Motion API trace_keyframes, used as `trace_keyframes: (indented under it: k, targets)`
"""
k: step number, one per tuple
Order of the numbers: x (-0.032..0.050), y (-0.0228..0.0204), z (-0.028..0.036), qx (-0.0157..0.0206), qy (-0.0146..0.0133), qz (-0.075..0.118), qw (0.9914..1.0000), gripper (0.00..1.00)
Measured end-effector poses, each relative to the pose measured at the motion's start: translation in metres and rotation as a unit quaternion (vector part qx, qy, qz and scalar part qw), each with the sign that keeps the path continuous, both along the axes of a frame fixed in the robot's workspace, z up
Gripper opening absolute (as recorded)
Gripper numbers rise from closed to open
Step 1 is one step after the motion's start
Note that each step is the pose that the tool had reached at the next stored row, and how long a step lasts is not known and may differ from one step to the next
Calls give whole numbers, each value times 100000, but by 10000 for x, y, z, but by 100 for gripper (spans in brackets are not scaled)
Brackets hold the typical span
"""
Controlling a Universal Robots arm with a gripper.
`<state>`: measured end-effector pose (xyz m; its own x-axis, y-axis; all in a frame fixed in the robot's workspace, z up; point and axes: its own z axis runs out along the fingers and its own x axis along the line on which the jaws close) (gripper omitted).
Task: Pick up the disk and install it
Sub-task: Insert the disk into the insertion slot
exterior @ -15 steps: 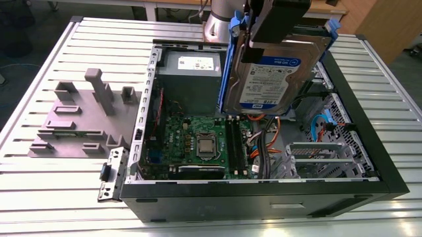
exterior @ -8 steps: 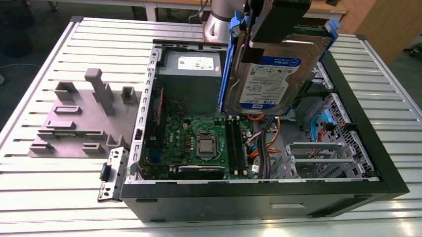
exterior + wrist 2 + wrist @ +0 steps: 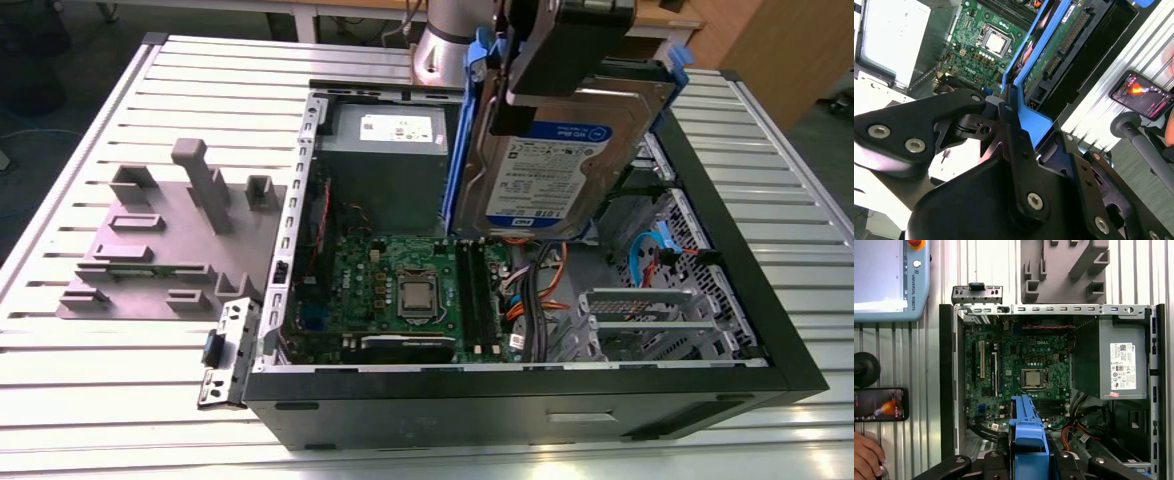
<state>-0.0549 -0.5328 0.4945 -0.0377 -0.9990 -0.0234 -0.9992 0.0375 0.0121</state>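
open computer case (image 3: 534,395) lying on a slatted tabletop (image 3: 107,400), with the disk (image 3: 567,165) held in the air above its interior. the hand (image 3: 545,75) is closed on one end of the disk's blue carrier frame — in the second wrist view its fingers (image 3: 1016,135) pinch a thin blue tab, and the drive hangs tilted with its label facing outward. risks, as judged: the grip sits on a narrow strip of plastic at one end, so the drive's weight could twist it in the hand or let it slip, and a drop would land on the motherboard (image 3: 400,290) or the bundle of cables (image 3: 534,300) beneath. a tilted carrier could also jam against the metal drive bay (image 3: 641,320) rather than seat, and the loose cables lie near that bay, where they might be pinched. surroundings: a grey power supply (image 3: 387,150) stands just beside the disk, narrowing the room on that side; a grey stepped fixture (image 3: 160,240) sits on the tabletop toward the exterior view's left, well apart; a phone (image 3: 879,404) and a teach pendant (image 3: 889,275) lie beside the case — neither in the way
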Motion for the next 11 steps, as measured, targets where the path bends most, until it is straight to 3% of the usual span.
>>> trace_keyframes:
  k: [6,11]
  targets:
    - [19,-112,-9,-1,-1,-3,100000,37]
    - [186,-130,-28,-12,4,-7,100000,37]
